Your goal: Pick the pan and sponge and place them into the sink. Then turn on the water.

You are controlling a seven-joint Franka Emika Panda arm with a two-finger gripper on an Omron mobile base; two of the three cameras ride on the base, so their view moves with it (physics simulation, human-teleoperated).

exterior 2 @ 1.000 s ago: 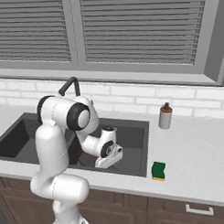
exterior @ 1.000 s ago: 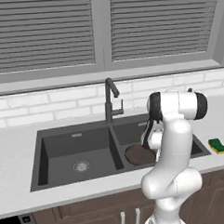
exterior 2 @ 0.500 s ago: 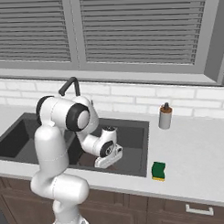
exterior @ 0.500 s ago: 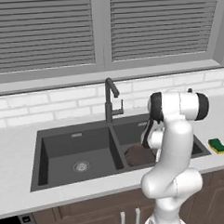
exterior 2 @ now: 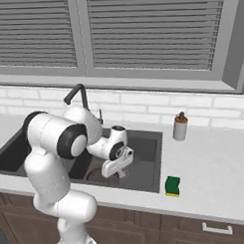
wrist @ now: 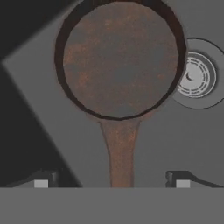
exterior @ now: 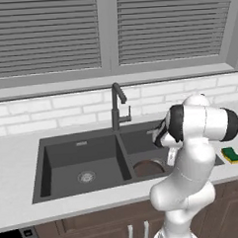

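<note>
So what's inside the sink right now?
In the sink's right basin lies the pan, handle toward the open hand, partly overlapping the round drain. The left basin holds just its drain. The arm hides some of the right basin.

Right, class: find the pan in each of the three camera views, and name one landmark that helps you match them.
Left base view: the pan lies on the floor of the sink's right basin, partly behind its front edge.
Right base view: the pan shows under the hand, in the basin nearer the sponge.
Hand view: the pan is upper centre, its handle pointing toward the open claw.
Shared landmark: the right basin's round drain, touching the pan's rim.
</note>
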